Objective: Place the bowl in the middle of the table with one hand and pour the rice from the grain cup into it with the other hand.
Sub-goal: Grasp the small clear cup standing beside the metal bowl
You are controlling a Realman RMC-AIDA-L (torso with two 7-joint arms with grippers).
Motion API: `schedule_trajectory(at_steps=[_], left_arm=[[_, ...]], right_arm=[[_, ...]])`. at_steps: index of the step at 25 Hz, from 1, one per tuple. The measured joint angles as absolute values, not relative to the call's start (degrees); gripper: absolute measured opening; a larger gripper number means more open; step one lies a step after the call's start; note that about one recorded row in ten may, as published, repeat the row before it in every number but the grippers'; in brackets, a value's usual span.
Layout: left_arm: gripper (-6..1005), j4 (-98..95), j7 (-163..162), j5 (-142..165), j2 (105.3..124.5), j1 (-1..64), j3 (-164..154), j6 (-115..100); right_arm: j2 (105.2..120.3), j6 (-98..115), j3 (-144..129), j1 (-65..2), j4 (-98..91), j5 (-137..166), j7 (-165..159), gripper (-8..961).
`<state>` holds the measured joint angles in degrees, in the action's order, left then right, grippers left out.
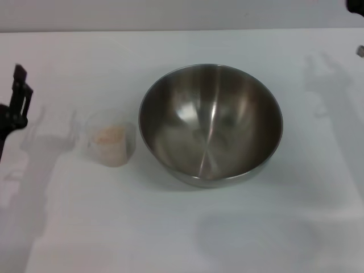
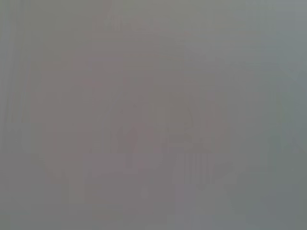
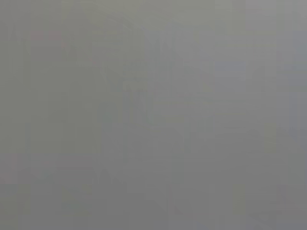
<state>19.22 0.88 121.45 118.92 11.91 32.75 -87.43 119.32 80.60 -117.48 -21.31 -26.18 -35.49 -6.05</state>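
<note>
The stainless-steel bowl (image 1: 211, 123) stands upright on the white table (image 1: 182, 239), near its middle, and its inside is empty. The clear grain cup (image 1: 111, 139) stands upright just left of the bowl, a small gap apart, with pale beige rice (image 1: 109, 136) in it. My left gripper (image 1: 17, 96) hangs at the far left edge, well left of the cup and touching nothing. Only a dark sliver of my right gripper (image 1: 358, 5) shows at the top right corner, far from the bowl. Both wrist views show only a blank grey surface.
The table's far edge (image 1: 182, 29) runs across the top of the head view. Soft shadows of the arms lie on the table at the left and upper right.
</note>
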Motion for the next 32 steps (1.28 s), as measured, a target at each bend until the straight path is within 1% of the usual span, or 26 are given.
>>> schedule_trajectory(at_steps=[2,7,12,21,32], left_arm=[[667,19.0,1.2,121.5,118.96,10.2,29.7,-87.7],[667,18.6,1.6,121.5,119.0,8.6,26.4,-87.4],[668,17.3,1.6,121.4,118.98,7.9,22.0,-85.2],[667,17.4,1.7,121.5,119.08,8.5,19.9,-78.8],[668,17.1,1.7,121.4,119.02,11.3,19.8,-73.8]], right_arm=[[119.18,82.4,-116.5,-21.8,-22.2,-35.5,-7.3,346],[118.99,83.3,-115.8,-22.6,-18.8,-35.5,-7.1,346],[118.62,83.0,-114.0,-24.9,-15.1,-35.5,-7.6,346],[118.31,83.1,-114.0,-25.4,-13.9,-35.4,-7.7,347],[118.33,83.2,-114.0,-25.1,-13.6,-35.5,-7.8,346]])
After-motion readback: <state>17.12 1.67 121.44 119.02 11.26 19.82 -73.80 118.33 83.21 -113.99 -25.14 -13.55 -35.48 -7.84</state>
